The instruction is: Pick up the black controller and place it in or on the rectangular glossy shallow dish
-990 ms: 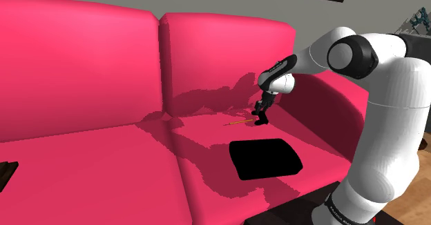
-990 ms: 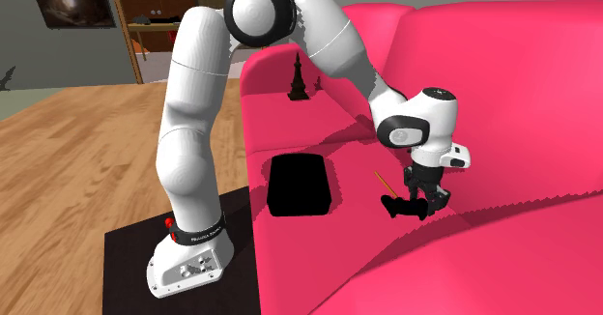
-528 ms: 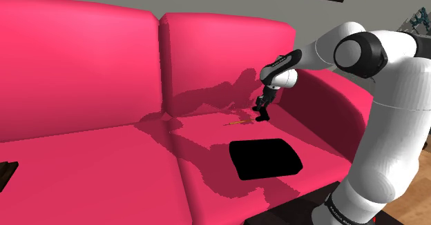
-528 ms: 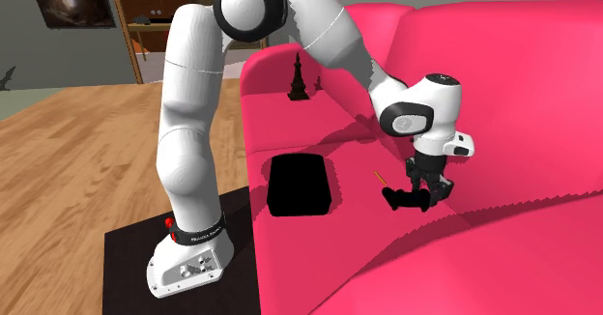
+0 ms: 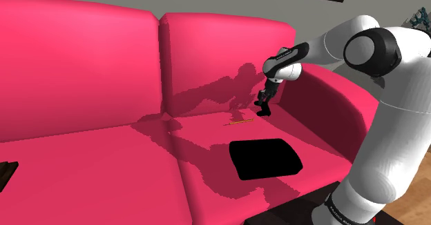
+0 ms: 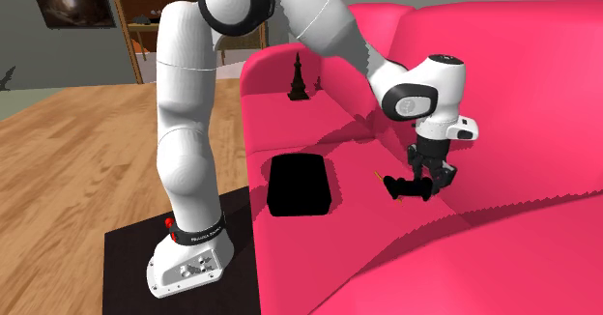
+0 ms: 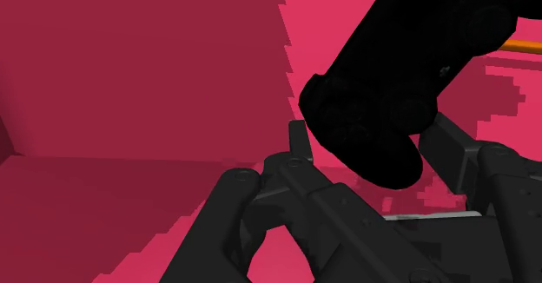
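Note:
The black controller (image 5: 263,111) hangs a little above the pink sofa seat, clasped by my black gripper (image 5: 263,104). In the second exterior view the controller (image 6: 404,186) sticks out sideways below the gripper (image 6: 431,175). In the wrist view the fingers (image 7: 300,148) clamp one end of the controller (image 7: 408,73). The dish (image 5: 265,158) is a flat black rectangle on the seat cushion, nearer the sofa's front edge than the gripper. The second exterior view has the dish (image 6: 299,184) to the gripper's left.
A thin orange pencil (image 5: 240,121) lies on the seat just beside the held controller. The sofa backrest (image 5: 228,58) rises close behind the gripper. A small dark figurine (image 6: 299,79) stands by the sofa arm. A dark object (image 5: 5,172) sits at the seat's far end.
The gripper has risen with the controller, lifting it off the seat and shifting slightly toward the backrest. The dish and pencil have not moved.

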`<action>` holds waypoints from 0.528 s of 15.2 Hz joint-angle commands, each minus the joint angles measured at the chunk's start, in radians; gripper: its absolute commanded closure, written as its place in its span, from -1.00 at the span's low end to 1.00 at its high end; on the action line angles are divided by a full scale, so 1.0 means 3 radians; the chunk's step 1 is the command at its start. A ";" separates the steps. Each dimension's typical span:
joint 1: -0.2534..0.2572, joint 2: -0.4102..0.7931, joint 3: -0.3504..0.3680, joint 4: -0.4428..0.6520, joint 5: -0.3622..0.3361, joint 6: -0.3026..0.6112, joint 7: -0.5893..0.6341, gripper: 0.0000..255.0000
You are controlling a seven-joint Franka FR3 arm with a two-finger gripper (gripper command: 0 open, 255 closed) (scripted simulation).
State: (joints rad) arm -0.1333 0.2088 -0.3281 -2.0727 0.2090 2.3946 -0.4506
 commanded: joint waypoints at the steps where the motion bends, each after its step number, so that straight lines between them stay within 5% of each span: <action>1: 0.0001 -0.0034 -0.0011 0.0060 -0.0031 -0.0092 0.0023 1.00; 8: 0.0019 -0.0190 -0.0038 0.0183 -0.0138 -0.0356 0.0110 1.00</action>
State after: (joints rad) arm -0.1282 0.1598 -0.3381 -2.0230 0.1727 2.3003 -0.4213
